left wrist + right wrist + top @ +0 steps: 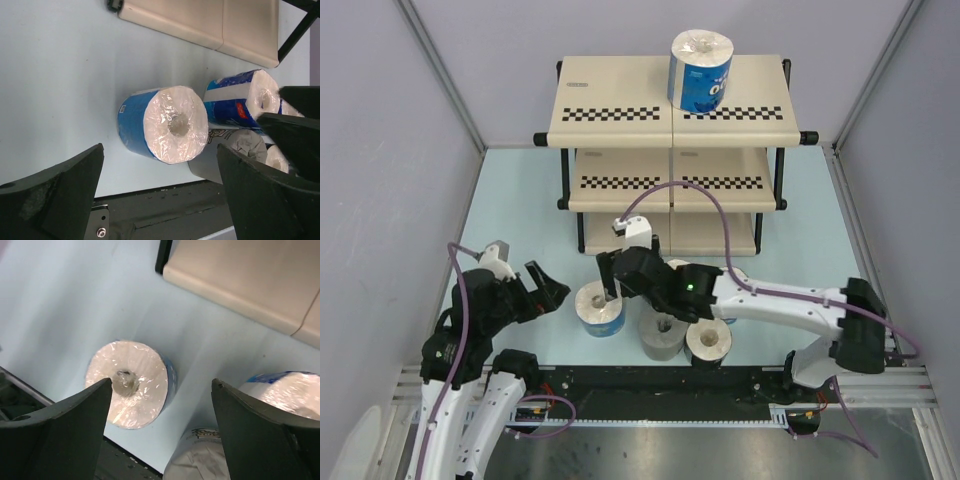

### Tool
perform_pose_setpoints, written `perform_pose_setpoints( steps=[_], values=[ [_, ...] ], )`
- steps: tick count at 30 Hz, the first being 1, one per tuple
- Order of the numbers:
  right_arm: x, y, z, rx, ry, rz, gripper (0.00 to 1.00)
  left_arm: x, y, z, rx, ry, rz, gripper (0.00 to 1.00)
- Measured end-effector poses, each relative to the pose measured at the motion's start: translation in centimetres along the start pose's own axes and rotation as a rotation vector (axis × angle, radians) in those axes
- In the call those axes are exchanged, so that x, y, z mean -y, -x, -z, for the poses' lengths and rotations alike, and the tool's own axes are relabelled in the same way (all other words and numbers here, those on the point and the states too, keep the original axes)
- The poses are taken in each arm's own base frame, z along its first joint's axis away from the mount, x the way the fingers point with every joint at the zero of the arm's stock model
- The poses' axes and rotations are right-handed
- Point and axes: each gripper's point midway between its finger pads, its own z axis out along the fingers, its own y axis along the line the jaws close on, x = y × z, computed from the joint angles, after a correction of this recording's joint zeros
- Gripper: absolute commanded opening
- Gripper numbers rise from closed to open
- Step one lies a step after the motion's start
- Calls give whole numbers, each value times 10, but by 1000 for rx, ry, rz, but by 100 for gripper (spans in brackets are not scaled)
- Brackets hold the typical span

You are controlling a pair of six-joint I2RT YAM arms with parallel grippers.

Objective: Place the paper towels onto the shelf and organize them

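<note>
While poised over the upright blue-wrapped roll (600, 308), core vertical, spreads right fingers (60, 425) wide, empty; holds left fingers (55, 190) equally wide, just leftward.

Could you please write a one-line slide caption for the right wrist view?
Right gripper, jaws open, over an upright blue-wrapped roll on the table, with the shelf beyond.
</note>
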Motion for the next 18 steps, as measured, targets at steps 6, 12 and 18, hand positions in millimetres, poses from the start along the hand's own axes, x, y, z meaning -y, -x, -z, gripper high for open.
perform_pose_setpoints(
  steps=[6, 12, 18],
  values=[
    [7, 48, 63, 143, 23, -55, 85, -3, -16, -16, -57, -22, 8, 100],
    [41, 70, 103, 226, -25, -115, 85, -15, -28, -29, -117, 29, 22, 100],
    [69, 57, 111, 221, -89, -122, 85, -23, -26, -35, -121, 79, 19, 100]
  ],
)
